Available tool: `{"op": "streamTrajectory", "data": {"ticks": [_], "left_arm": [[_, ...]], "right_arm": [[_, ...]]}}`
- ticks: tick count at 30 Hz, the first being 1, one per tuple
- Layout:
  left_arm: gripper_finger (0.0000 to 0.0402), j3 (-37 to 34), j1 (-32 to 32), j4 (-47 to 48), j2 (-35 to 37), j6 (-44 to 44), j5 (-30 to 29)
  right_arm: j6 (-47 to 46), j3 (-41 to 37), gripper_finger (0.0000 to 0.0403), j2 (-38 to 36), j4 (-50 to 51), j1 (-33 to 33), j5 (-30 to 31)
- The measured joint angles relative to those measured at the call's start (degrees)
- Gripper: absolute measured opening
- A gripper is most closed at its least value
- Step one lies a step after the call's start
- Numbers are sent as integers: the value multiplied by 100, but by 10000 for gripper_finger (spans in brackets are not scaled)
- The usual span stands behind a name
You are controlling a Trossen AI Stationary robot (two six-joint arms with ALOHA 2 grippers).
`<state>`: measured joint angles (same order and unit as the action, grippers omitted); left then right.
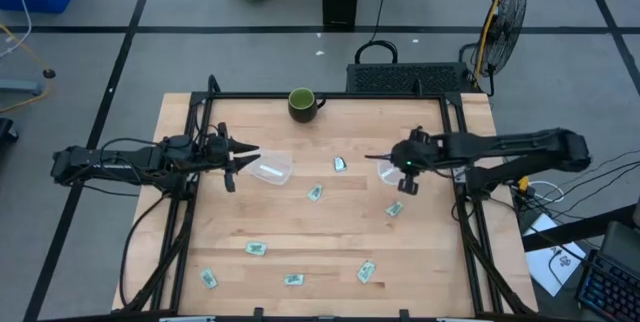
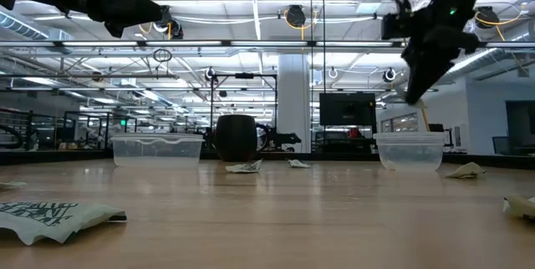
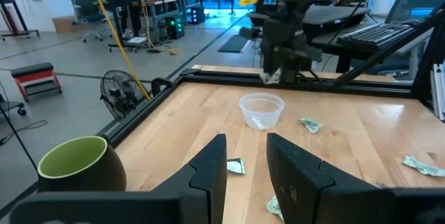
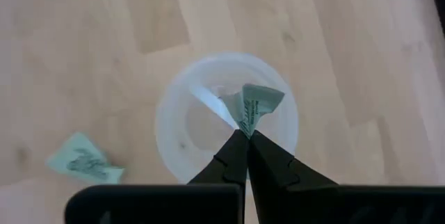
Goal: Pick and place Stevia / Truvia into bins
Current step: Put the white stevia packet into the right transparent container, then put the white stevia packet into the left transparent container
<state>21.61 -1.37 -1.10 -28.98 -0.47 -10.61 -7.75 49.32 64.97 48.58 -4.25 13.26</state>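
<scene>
Pinched tight in the right gripper point(image 4: 245, 138), a crumpled pale green paper sachet point(image 4: 254, 104) hangs directly above the round clear plastic cup point(image 4: 174, 130), while the left gripper point(image 3: 245, 156) waits spread beside the rounded-square clear tub point(image 1: 271, 169).

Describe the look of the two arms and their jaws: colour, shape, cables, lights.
Both arms are black, slim and jointed. The left arm carries thin black cables looping along its length. The right arm shows a small green light near the wrist. The left gripper has flat, angular, matte black jaws. The right gripper has jaws that narrow to slim tips. No markings are readable.
</scene>
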Motion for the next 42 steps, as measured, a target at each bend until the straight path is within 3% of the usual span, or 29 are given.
{"op": "streamTrajectory", "data": {"ticks": [9,16,26,33,36,42], "left_arm": [[108,1,1,9,0,0,0],[108,1,2,14,0,0,7],[108,0,2,140,1,1,11],[108,0,1,138,-1,-10,7],[108,2,0,193,1,-397,13],[108,2,5,1382,-5,-1707,927]], "right_arm": [[-2,0,4,865,-118,-559,-315],[149,-2,24,1261,-354,-715,-906],[440,-4,65,1611,-511,-747,-852],[451,-5,79,1364,-506,-743,126],[459,-4,78,1060,-514,-739,168],[398,-4,75,274,-978,-564,160]]}}
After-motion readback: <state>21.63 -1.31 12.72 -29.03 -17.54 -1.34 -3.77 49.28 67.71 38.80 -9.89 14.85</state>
